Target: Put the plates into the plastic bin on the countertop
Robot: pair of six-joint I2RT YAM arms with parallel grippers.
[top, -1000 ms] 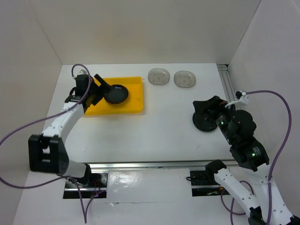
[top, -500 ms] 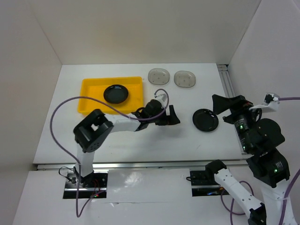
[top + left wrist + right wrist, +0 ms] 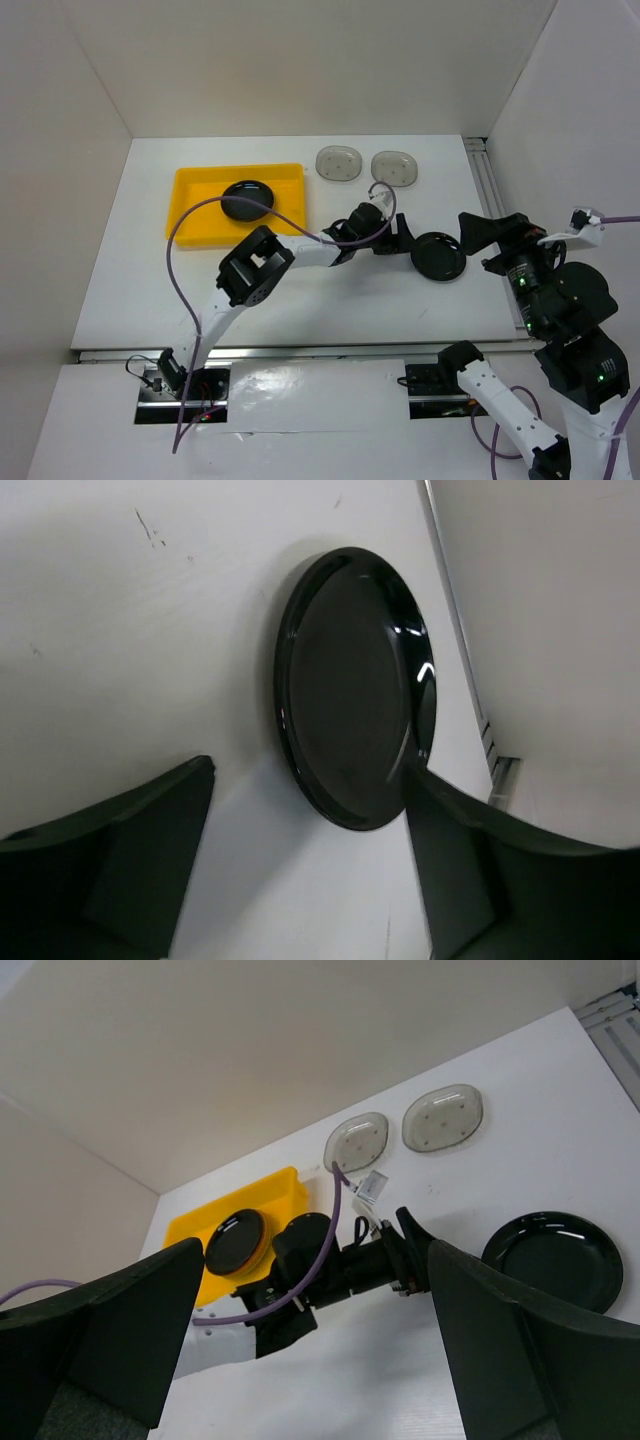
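White countertop (image 3: 330, 300): one glossy round black plate (image 3: 247, 200) is seated in the yellow plastic bin (image 3: 190, 215). Right of the bin, two grey dotted oblong dishes (image 3: 339, 162) (image 3: 394, 168) are left out. Next comes the left gripper (image 3: 400, 240), spread open and empty at a second black plate (image 3: 438, 256), then the right gripper (image 3: 487, 238), also open.

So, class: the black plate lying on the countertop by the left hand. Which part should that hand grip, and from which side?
The black plate lies flat and shallow, so probably only its raised rim can be pinched. Take the rim edge facing the left hand, coming low from the plastic bin side with fingers open.
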